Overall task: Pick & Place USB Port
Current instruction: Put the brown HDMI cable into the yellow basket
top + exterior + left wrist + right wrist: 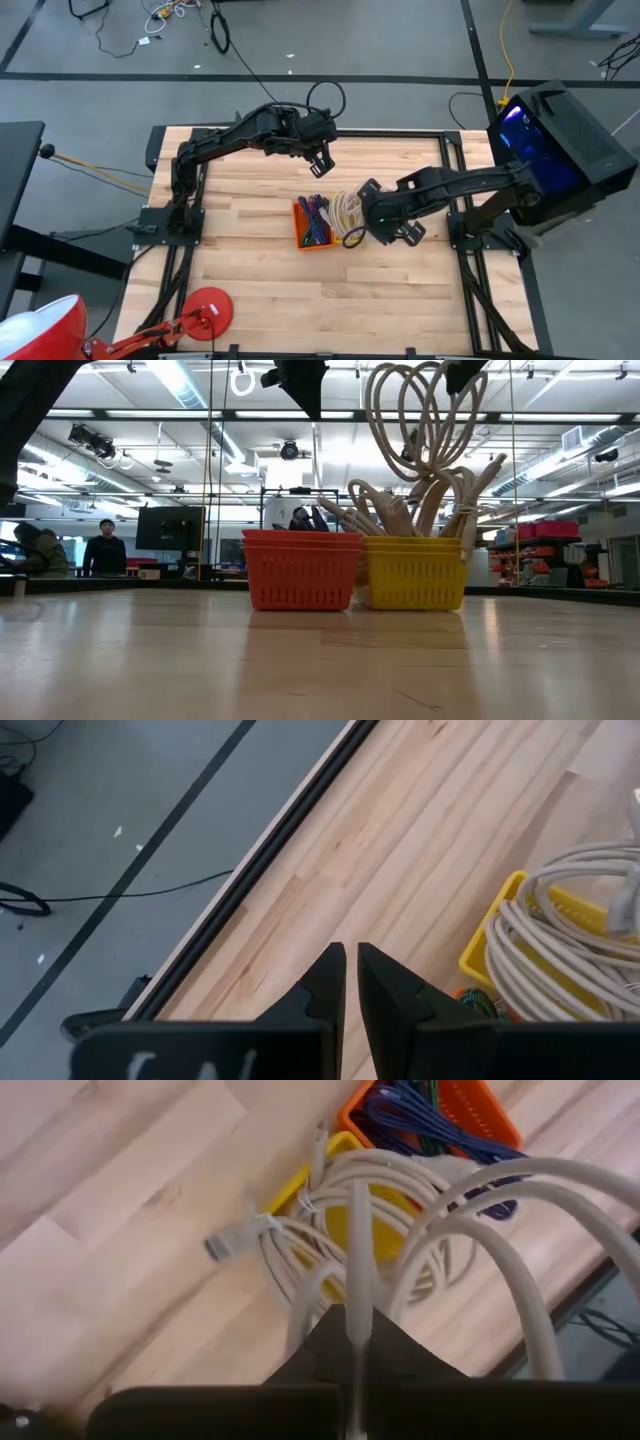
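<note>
- High view: right gripper [384, 226] over yellow basket [349, 236], beside orange basket [314, 225]; left gripper [321, 158] hangs apart above them.
- Low view: beige cable [420, 430] lifted in loops above yellow basket.
- Left wrist view: jaws nearly shut, empty.
- Right wrist view: jaws clamped on beige cable.

Two dark jointed arms [240, 135] — black wedge-shaped fingers [330, 985], thin black cabling.
</note>
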